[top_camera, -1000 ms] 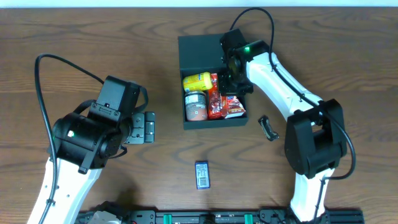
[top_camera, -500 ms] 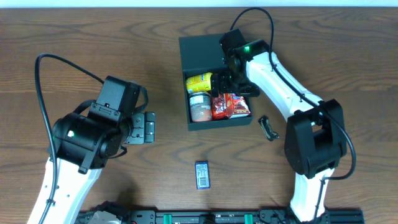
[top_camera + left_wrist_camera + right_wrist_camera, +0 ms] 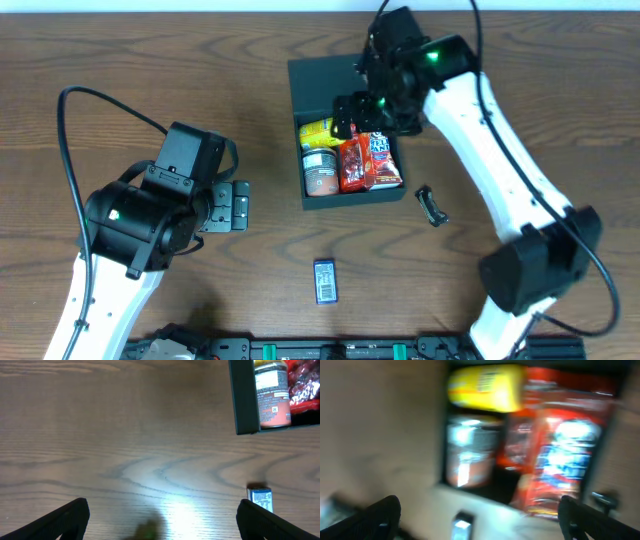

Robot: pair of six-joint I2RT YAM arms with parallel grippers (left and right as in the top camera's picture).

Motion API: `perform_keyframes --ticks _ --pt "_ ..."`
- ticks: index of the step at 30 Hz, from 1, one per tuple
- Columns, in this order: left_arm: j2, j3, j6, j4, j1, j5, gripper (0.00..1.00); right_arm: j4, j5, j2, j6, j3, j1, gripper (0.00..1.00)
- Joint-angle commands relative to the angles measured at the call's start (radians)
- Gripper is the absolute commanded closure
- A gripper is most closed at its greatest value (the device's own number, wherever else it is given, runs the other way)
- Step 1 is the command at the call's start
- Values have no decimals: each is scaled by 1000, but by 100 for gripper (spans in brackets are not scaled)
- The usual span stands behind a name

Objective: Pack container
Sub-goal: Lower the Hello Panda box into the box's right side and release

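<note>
The dark teal container stands open at the table's far middle, its lid raised behind it. Inside lie a yellow pack, a can and red snack packs. My right gripper hovers open over the container's far half with nothing between its fingers. Its blurred wrist view looks down on the yellow pack, the can and the red packs. My left gripper stands open and empty to the container's left. The left wrist view catches the container's corner and the can.
A small blue box lies on the wood near the front edge, also seen as the blue box in the left wrist view. A black clip-like piece lies just right of the container.
My right gripper has opened, left a red snack pack in the container and risen above it. The container shifted slightly to the right. The left arm has not moved.
</note>
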Motion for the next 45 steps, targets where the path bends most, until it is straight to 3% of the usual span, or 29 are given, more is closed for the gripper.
perform_keyframes --ticks 1,6,12,16,23,31,37,45 --pt "3 0 19 -18 3 0 5 -4 -345 -2 -195 -18 -27 1" --pt "3 -1 42 -53 3 0 5 -46 -637 -3 -436 -135 -124 1" --pt "3 -1 45 -48 3 0 5 -61 -928 -3 -797 -399 -244 1" --pt "3 -1 44 -35 3 0 5 -17 -1007 -2 -901 -533 -279 1" --pt "3 -1 44 -25 3 3 5 179 -1049 -2 -871 -639 -286 1" --pt "3 -1 44 -24 3 8 5 434 -1025 1 -623 -661 -286 1" --pt "3 -1 44 -24 3 8 5 455 -922 1 -495 -666 -286 1" --pt "3 -1 44 -14 3 8 5 468 -862 2 -441 -703 -286 1"
